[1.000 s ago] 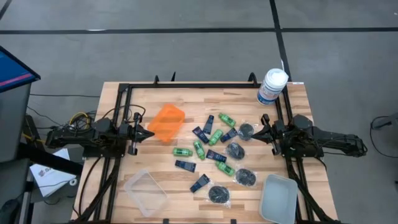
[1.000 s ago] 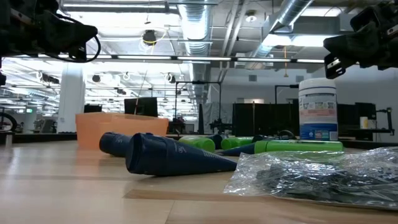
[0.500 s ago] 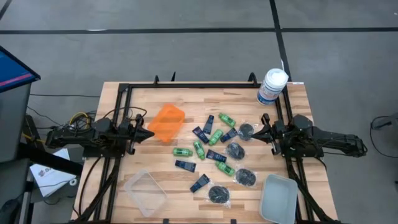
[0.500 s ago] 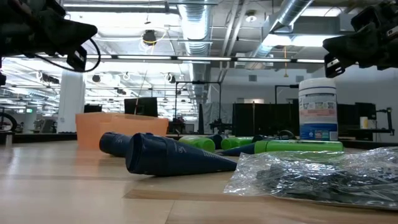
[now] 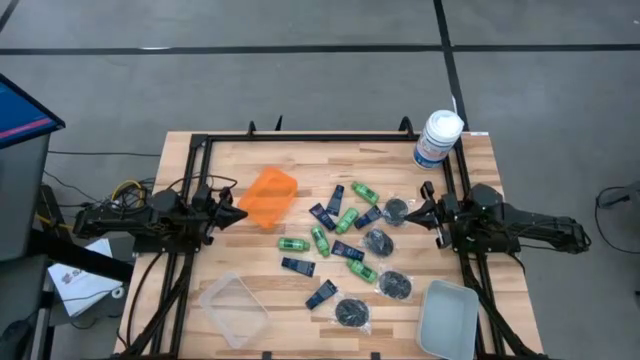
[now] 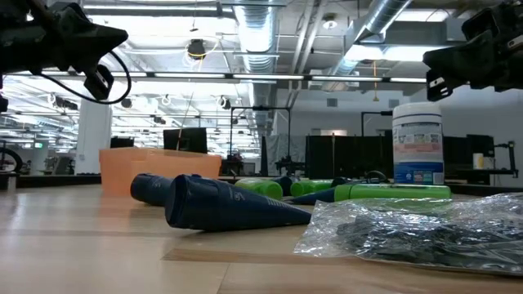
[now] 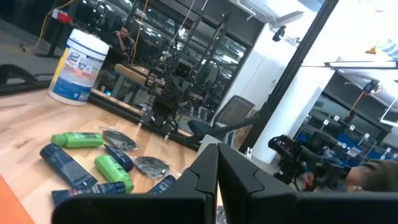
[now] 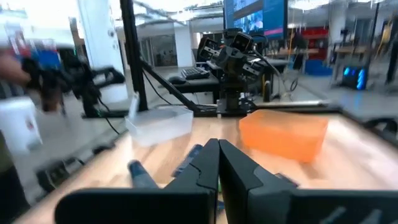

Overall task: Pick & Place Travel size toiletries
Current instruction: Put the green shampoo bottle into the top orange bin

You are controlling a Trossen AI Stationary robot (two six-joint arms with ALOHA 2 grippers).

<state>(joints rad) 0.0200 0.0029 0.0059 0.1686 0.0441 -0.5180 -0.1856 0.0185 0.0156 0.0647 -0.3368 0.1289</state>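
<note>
Honestly, my fingers are closed on both grippers, left (image 5: 237, 212) and right (image 5: 408, 213); crowded mid-frame toiletries (image 5: 345, 245) risk getting knocked aside.

Low view: packet (image 6: 425, 229) cut off at right edge; contents indistinct. Right wrist view: left side blurred. High view: grey bin (image 5: 448, 320) cropped at bottom edge.

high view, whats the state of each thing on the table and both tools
left tool: shut, empty, beside the orange bin
right tool: shut, empty, next to a black packet
orange bin: flat on the table
clear bin: upright, empty
grey bin: upright, empty
white canister: standing, lid on
toiletries: loose on the wood, none binned
</note>
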